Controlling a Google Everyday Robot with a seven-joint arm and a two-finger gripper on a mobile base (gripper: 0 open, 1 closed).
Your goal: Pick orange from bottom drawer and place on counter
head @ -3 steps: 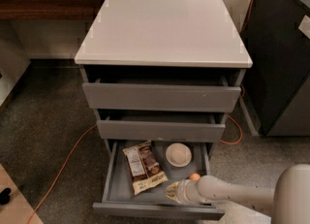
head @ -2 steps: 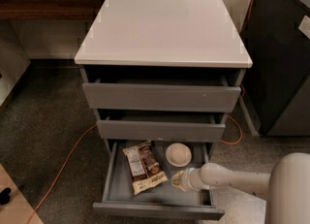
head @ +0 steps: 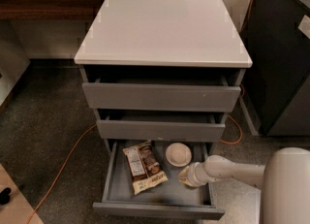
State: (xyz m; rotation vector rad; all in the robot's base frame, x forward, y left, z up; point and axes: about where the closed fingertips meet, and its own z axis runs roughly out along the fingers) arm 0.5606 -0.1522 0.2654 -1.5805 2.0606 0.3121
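**Off-White Arm, Tan Tip**

The robot's arm (head: 235, 168) is a smooth off-white tube with a soft sheen along its upper side. It grows out of a large rounded shell (head: 286, 184) of the same pale colour, broad and dome-like, which fills the lower right corner. Toward its far end the tube swells into a bulbous joint (head: 213, 166), then steps down to a ribbed white collar (head: 196, 174) (a few rings stacked close together). Past the collar comes the gripper (head: 186, 175), a short tan-yellow tip, duller and darker than the casing behind it. It lies inside the right part of the open bottom drawer (head: 160, 209).
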